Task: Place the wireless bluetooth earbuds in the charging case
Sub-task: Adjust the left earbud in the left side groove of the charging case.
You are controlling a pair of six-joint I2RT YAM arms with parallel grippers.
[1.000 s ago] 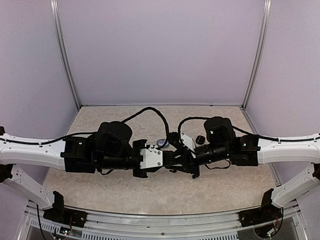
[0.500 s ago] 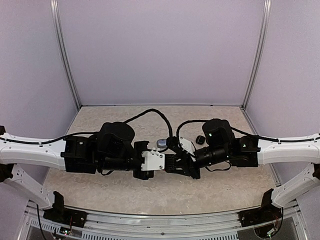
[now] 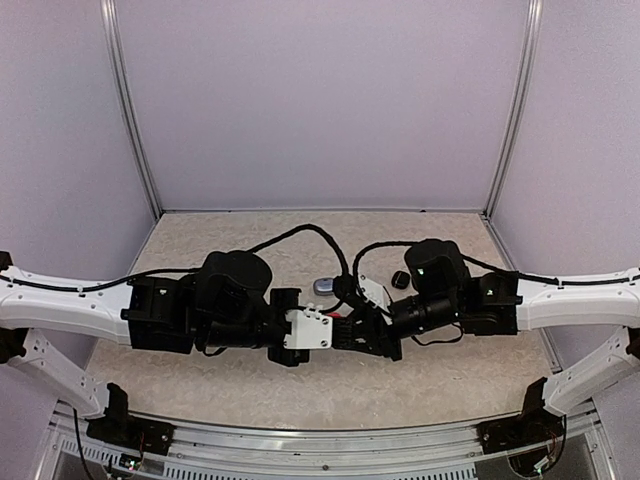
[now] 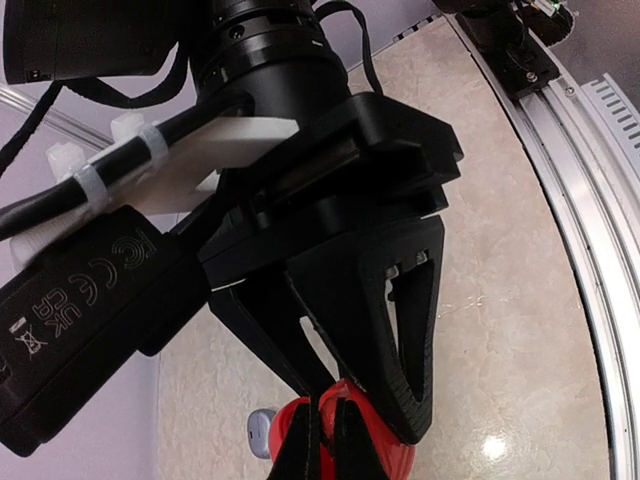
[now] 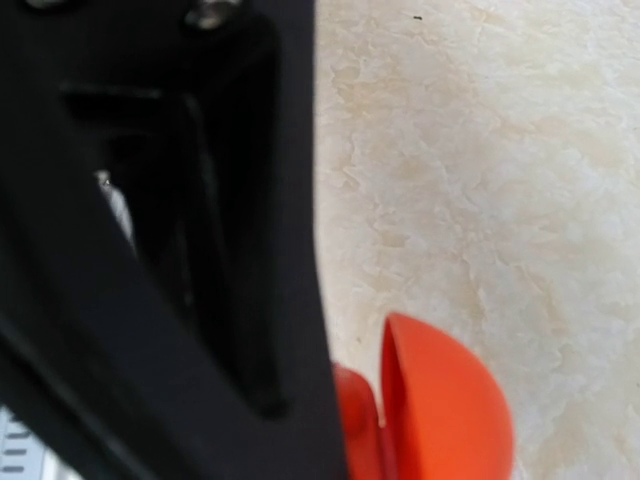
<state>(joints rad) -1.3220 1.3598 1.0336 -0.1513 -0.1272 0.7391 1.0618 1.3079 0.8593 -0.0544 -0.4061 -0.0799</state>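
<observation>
Pale marbled tabletop (image 3: 200,380), lilac walls on three sides. Both arms meet nose to nose at the table's middle.

Left gripper (image 4: 322,445): fingertips pressed together, only a hairline between them, poised right over the red case (image 4: 392,458). No earbud can be made out in any view. If one is pinched there, it is hidden by the tips.

Right gripper (image 4: 326,388): fingers narrowed to a V with the tips at the red case. Whether they clamp it cannot be told. In the right wrist view the lid (image 5: 445,400) stands open beside a dark finger.

Grey case (image 3: 325,286) and black case (image 3: 400,279) lie on the table just behind the grippers, apart from both.

Step in hand, judged: opening the red case — left arm working the lid, right arm steadying.

Next move calls for: finishing the lid opening, then drawing the left tips back without nudging the case — very little room between the two grippers.
</observation>
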